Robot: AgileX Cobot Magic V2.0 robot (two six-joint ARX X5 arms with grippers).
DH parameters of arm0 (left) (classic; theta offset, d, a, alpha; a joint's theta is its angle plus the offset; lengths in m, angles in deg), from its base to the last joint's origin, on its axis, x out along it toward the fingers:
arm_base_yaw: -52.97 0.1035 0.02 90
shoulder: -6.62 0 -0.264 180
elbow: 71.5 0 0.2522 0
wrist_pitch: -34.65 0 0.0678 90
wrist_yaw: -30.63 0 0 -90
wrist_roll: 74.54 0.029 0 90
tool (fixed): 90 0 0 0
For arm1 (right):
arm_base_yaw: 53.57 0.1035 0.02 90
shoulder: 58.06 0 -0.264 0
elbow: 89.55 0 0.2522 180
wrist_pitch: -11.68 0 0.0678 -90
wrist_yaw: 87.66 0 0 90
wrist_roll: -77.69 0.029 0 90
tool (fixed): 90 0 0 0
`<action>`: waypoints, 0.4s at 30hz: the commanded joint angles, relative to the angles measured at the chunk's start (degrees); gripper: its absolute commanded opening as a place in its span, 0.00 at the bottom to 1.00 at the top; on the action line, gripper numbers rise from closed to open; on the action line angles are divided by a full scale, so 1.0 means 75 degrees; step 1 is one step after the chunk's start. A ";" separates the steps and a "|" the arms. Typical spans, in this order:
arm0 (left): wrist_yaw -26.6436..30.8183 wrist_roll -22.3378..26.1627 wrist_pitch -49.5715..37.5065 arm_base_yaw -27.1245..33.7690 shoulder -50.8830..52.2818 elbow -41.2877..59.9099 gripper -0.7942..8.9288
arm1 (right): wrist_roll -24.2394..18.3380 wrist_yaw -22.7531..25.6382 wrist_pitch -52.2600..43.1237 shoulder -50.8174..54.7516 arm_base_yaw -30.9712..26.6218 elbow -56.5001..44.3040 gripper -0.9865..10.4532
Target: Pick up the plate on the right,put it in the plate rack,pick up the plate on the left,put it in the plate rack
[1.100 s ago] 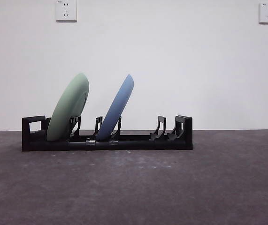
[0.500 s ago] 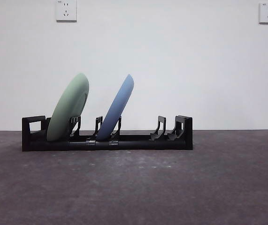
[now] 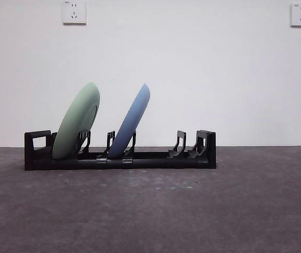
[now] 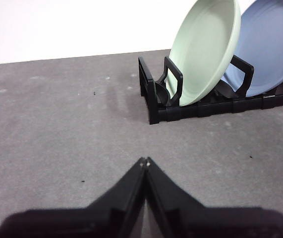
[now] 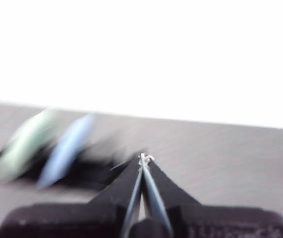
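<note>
The grey table (image 3: 255, 211) carried everything, and the plate rack (image 3: 150, 158) served as the landmark on it: a long, low black frame lying broadside to the front camera, with blocky ends and upright slotted dividers along its length.

The green plate (image 3: 77, 120) stood on edge in the slot nearest the rack's left end in the front view, leaning toward the rack's far end, its lower rim wedged between dividers; that wedge was probably what kept it from rolling or tipping flat. The blue plate (image 3: 131, 118) stood two dividers along toward the rack's middle, tilted at about the same angle, apart from the green one. The slots toward the rack's other end were unfilled. With both plates seated, the task looked complete.

The left gripper (image 4: 144, 160) hung over bare table short of the rack's end, well apart from it, its black jaws pressed tip to tip and gripping nothing. From there the green plate (image 4: 205, 49) and blue plate (image 4: 267, 47) showed dish-side on, with the plate rack (image 4: 163, 101) below them.

The right gripper (image 5: 142, 158) was likewise clenched with nothing between its tips, pointed across the table with the rack off to one side. Its view was smeared, so the green plate (image 5: 25, 144) and blue plate (image 5: 67, 146) were only streaks. Neither arm entered the front view, which suited a finished job.

Two wall sockets (image 3: 74, 11) sat high on the white wall behind the rack.
</note>
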 commanded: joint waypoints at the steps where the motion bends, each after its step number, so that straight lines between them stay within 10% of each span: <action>1: -0.0003 -0.0058 -0.0032 0.0023 -0.0003 0.0073 0.08 | -0.0035 0.0344 -0.0828 0.0807 -0.0592 -0.1524 0.09; 12: 0.0000 -0.0058 -0.0032 0.0023 -0.0003 0.0073 0.08 | -0.0009 0.0720 -0.3917 0.3241 -0.1026 -0.6703 0.09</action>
